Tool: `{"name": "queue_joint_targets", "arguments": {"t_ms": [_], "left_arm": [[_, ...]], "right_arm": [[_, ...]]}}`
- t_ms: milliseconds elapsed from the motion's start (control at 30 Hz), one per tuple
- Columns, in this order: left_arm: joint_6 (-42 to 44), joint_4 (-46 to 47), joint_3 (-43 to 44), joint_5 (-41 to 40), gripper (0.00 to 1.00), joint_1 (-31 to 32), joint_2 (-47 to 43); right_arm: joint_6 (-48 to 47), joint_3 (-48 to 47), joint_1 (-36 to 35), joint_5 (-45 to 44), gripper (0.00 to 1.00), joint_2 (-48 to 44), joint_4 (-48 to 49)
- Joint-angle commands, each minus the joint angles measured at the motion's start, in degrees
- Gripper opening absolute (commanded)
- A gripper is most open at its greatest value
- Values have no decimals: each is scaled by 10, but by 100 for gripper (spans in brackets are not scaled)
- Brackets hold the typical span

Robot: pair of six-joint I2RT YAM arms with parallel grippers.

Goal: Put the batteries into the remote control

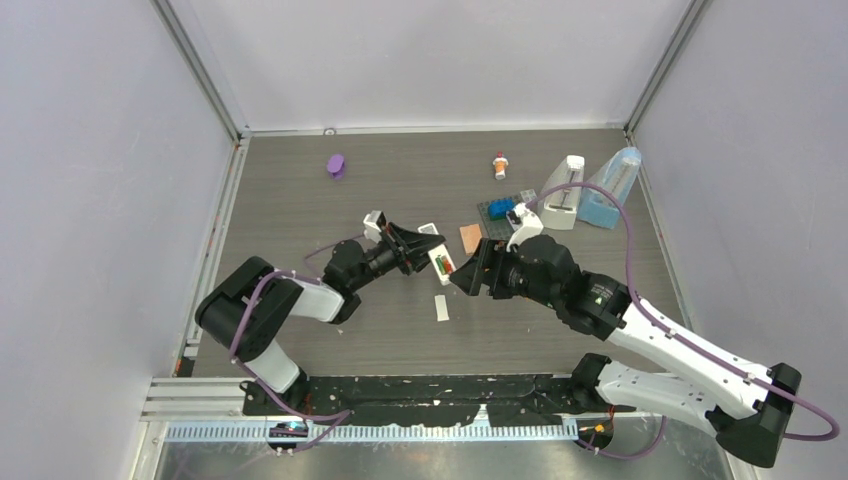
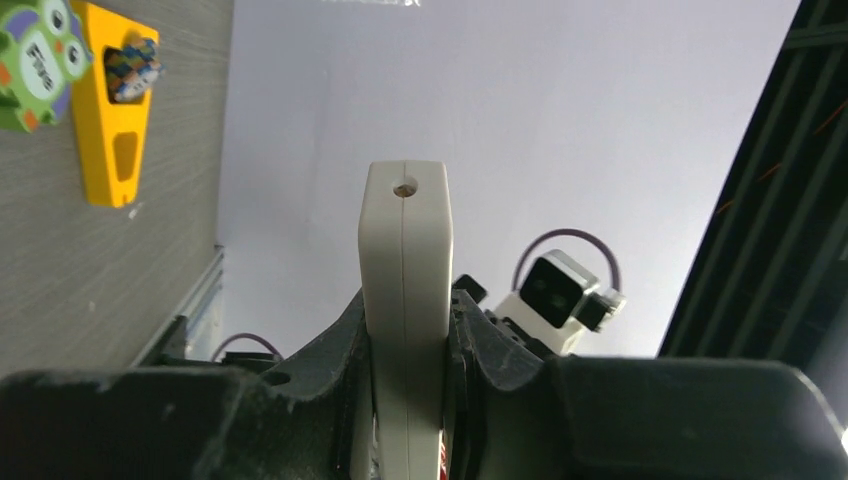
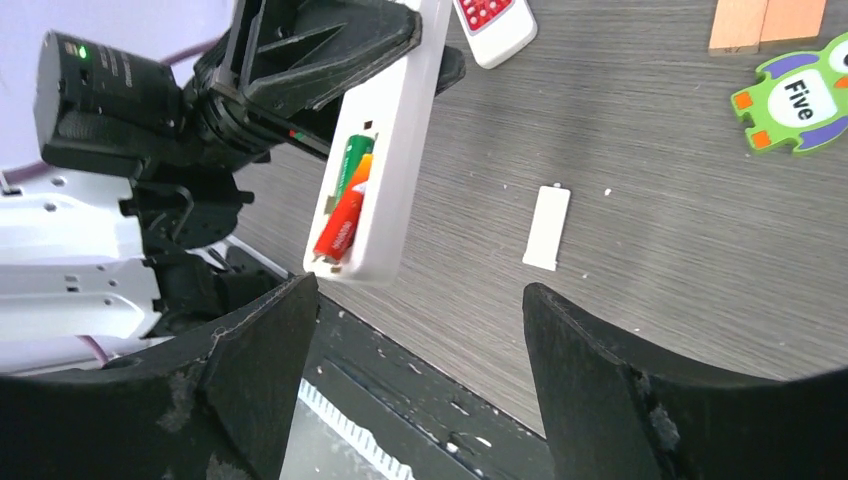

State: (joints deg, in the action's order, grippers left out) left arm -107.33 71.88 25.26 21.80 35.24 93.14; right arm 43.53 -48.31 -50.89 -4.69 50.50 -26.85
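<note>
Two arms are seen over one table. Two remotes are counted. One white remote control (image 3: 385,170) is held off the table near its centre. A second remote (image 3: 493,22) with red buttons lies on the surface at about 12 o'clock from the first.

Two batteries are seen in the open compartment of the held remote control. One green battery (image 3: 352,160) is seated side by side with one red-orange battery (image 3: 338,228). One white battery cover (image 3: 547,227) lies flat on the table, at 6 o'clock from the remote control in the overhead view and well apart from it.

One owl puzzle piece (image 3: 795,100) marked "Five" and one wooden block (image 3: 765,22) are also seen. One purple item (image 1: 336,165) sits far off at about 10 o'clock and is too small to be identified.

The left gripper (image 1: 412,250) is closed tight on the remote control. Its body is pinched edge-on between the two fingers, as shown in the left wrist view.

The right gripper (image 1: 468,275) is spread wide at 3 o'clock of the remote control. Nothing is held between its fingers (image 3: 600,370), and contact with the remote control is not seen.
</note>
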Motion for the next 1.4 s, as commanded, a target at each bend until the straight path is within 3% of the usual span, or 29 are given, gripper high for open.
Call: {"name": "queue_joint_targets", "arguments": {"t_ms": [0, 1367], "left_arm": [[-76, 45, 18, -19, 0, 18, -24], [-89, 5, 35, -9, 0, 32, -22]], "right_arm": [[69, 23, -3, -28, 80, -21, 113], [54, 42, -3, -57, 73, -25, 106]]}}
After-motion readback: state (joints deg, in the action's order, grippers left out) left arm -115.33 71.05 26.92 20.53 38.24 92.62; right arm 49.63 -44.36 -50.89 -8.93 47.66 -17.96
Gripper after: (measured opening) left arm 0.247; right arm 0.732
